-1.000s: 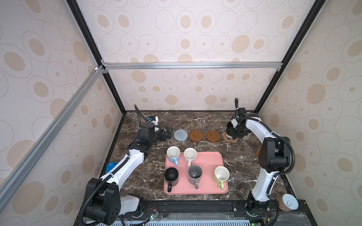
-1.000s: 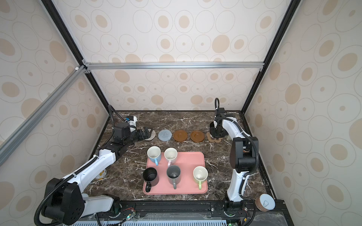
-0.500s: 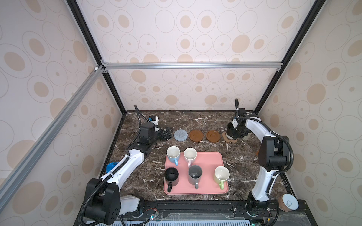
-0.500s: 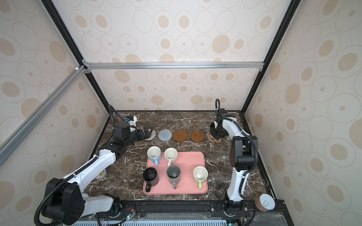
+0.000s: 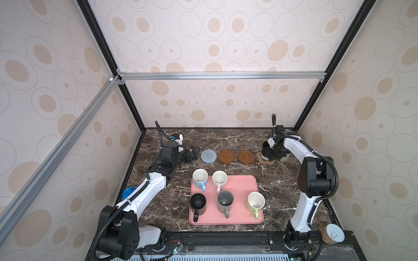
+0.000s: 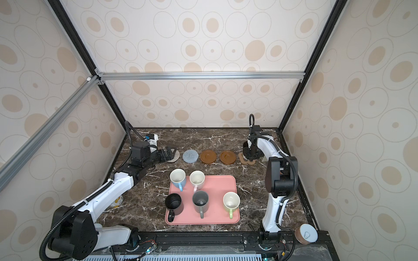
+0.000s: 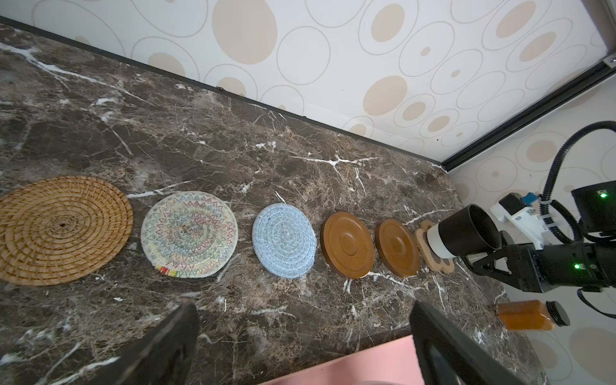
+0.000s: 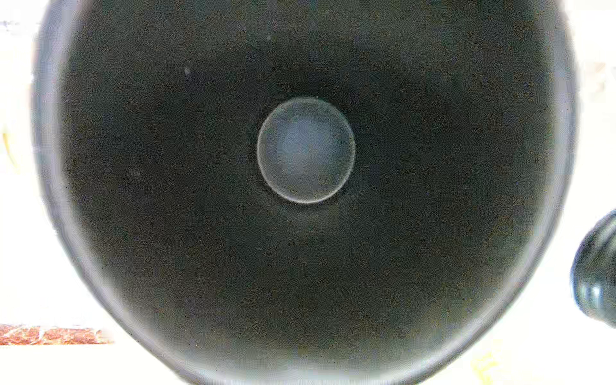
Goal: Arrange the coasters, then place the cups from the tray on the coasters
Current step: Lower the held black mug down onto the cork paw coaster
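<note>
Right gripper (image 7: 485, 260) clamping a black ceramic mug (image 7: 465, 231), left gripper (image 7: 303, 305) agape, we risk it tipping off-centre on the brown paw-shaped coaster (image 7: 439, 266).

1. We see six coasters in a row on the bench (image 7: 233, 133): tan rattan coaster (image 7: 61, 230), cream woven coaster (image 7: 189, 239), grey-blue coaster (image 7: 284, 240), first brown disc (image 7: 346, 245), second brown disc (image 7: 397, 247), paw-shaped coaster (image 7: 435, 263).
2. The black mug (image 7: 465, 231), pale-banded at its base, meets the paw-shaped coaster; we cannot tell whether it rests there.
3. The right tool (image 7: 480, 258) grips the mug's side.
4. An amber bottle (image 7: 526, 315) stands upright near that tool.
5. Our left tool (image 7: 303, 333) has its fingers (image 7: 173, 340) wide apart, with a corner of the pink tray (image 7: 350, 366) between them.
</note>
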Available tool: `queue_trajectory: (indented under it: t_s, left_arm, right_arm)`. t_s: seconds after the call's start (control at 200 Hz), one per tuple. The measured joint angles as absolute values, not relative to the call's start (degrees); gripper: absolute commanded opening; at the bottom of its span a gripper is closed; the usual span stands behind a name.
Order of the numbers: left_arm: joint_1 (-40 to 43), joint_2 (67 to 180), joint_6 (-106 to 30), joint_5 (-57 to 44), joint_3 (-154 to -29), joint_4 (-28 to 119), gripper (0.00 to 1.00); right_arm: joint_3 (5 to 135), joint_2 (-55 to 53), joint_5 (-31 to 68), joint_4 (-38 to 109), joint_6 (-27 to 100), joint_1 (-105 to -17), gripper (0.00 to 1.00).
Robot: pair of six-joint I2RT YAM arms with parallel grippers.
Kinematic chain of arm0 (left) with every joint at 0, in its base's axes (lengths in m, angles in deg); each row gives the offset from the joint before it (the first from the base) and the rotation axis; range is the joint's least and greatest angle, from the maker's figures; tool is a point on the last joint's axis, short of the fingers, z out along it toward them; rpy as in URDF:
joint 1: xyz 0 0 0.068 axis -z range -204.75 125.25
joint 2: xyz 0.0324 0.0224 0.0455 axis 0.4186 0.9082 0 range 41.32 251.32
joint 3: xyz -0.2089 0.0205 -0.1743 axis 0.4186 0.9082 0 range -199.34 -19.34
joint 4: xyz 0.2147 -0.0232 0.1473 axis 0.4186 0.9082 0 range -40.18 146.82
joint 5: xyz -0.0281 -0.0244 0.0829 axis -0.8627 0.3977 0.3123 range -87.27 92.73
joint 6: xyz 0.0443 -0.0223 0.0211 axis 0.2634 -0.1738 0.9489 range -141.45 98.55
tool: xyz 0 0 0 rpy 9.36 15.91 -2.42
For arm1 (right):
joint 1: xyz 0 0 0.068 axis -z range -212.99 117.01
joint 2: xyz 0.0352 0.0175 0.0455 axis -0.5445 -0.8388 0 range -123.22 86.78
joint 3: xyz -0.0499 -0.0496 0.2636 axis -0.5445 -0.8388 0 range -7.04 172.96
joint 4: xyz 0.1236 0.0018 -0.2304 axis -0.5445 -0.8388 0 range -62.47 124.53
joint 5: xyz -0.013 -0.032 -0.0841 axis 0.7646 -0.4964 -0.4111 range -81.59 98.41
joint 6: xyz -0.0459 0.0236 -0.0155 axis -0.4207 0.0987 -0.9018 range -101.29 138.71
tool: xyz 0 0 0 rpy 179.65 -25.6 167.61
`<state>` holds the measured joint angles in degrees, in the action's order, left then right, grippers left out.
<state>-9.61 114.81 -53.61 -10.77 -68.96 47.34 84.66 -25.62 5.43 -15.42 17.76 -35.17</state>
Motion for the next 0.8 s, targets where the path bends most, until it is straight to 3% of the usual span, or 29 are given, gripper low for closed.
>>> queue_trajectory:
  t_s: [0.8]
  left_arm:
    - [-9.61, 114.81, -53.61, -10.66, -68.81, 47.76, 1.0]
  right_arm:
    - [83.55, -25.64, 5.76, -14.98, 17.78, -35.1, 0.09]
